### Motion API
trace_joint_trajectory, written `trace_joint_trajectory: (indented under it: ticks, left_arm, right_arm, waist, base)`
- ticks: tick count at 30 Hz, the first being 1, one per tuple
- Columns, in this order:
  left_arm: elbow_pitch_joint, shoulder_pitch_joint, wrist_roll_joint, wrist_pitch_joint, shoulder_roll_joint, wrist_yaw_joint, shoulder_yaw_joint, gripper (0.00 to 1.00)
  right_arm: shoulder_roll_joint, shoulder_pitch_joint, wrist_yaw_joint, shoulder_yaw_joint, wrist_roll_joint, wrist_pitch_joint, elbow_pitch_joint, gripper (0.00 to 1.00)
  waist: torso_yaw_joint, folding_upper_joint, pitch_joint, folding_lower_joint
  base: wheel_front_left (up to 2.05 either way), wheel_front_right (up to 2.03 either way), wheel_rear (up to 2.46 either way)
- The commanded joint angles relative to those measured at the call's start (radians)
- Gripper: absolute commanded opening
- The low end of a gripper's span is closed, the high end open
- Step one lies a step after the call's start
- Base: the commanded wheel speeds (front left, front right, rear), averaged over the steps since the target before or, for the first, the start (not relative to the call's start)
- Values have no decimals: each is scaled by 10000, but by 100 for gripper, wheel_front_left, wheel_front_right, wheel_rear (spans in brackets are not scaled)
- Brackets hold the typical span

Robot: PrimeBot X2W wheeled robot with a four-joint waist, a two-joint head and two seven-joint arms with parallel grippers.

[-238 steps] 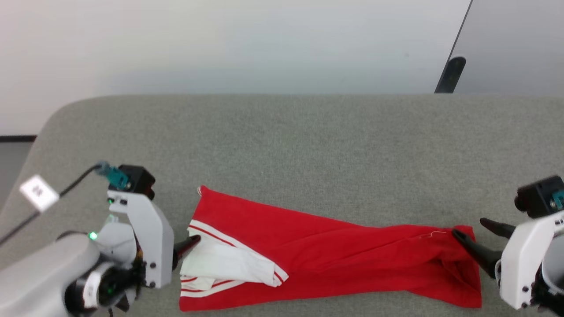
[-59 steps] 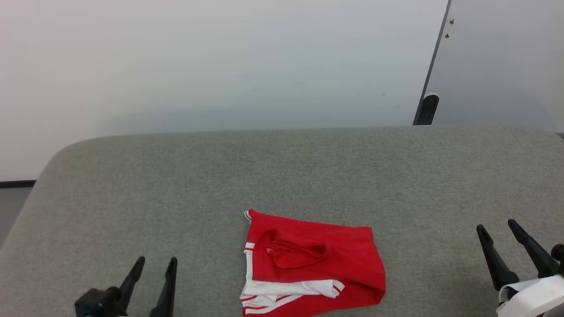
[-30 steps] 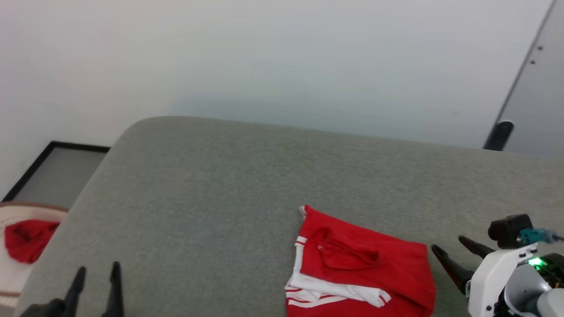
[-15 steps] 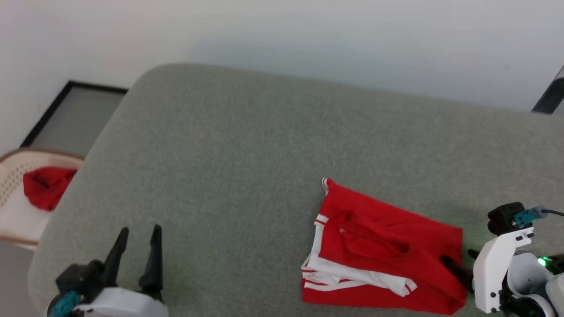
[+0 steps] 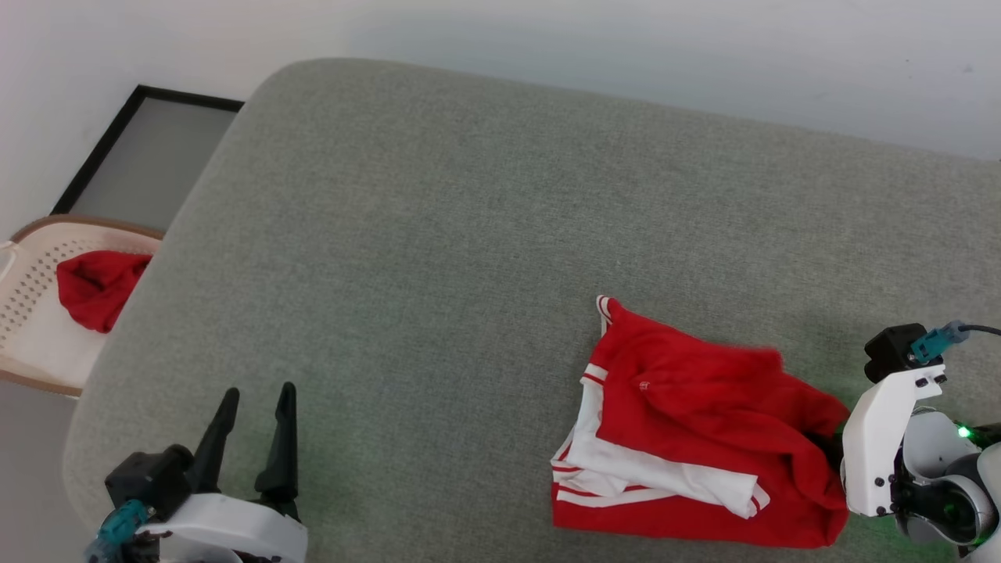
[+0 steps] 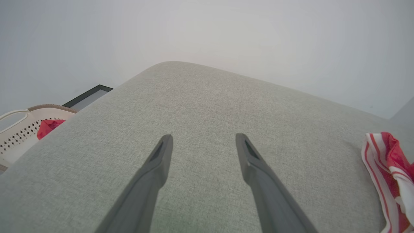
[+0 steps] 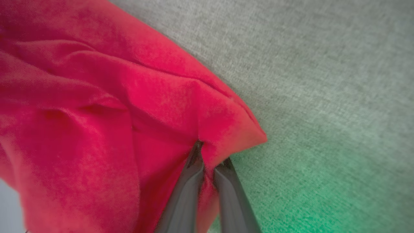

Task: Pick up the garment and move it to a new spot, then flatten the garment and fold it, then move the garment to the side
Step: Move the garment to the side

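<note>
The garment (image 5: 704,426), a red jersey with white striped sleeve trim, lies folded into a thick bundle on the grey cushion's right front part. Its striped edge (image 6: 385,174) reaches into the left wrist view at the right. My right gripper (image 7: 208,155) is shut on the garment's red right edge (image 7: 136,129), the fingers pinching a fold of cloth; in the head view its fingertips are buried in the cloth at the right gripper (image 5: 821,444). My left gripper (image 5: 254,407) stands open over bare cushion at the lower left, far from the garment, fingers (image 6: 160,158) apart.
The grey upholstered surface (image 5: 438,234) has a rounded left corner and front edge. Beyond that corner a pale perforated basket (image 5: 31,313) holds a small plain red cloth bundle (image 5: 98,285). A white wall runs behind, and a dark-framed panel (image 5: 148,156) sits on the floor.
The camera has swung left and down. My right gripper has gone from open beside the garment to shut on its right edge, and the cloth there has bunched and lifted.
</note>
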Motion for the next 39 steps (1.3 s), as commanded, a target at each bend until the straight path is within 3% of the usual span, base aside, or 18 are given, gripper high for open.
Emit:
trace_joint_trajectory:
  ticks: [1,10,21,35,39]
  left_arm:
    - [5,-88,-38,-3,-21,-28,14,100]
    - [1,-2,-88,-4,-73,-51,4,100]
    - [-70,9,-46,-5,-30,-81,-314,100]
    - [-397,-282,196,-4,-106,-82,-729,100]
    - [-414,-388,248,-4,-128,-86,-809,100]
  right_arm:
    - [249,632,-26,453,-14,335,617,0]
    - [-669,-543,-56,-36,7,75,142,0]
    - [-2093,-1514,-25,462,-429,-553,-596,0]
    - [-4499,-3332,-25,1416,-1075,-1487,-246,0]
    - [-4769,-3863,-25,1582,-1396,-1639,-137,0]
  waist:
    - [-51,0,-29,0]
    - [-424,0,-349,0]
    - [-881,0,-791,0]
    - [-1561,0,-478,0]
    - [-1771,0,-307,0]
  base:
    - [0,0,0]
    - [0,0,0]
    - [0,0,0]
    - [0,0,0]
    - [0,0,0]
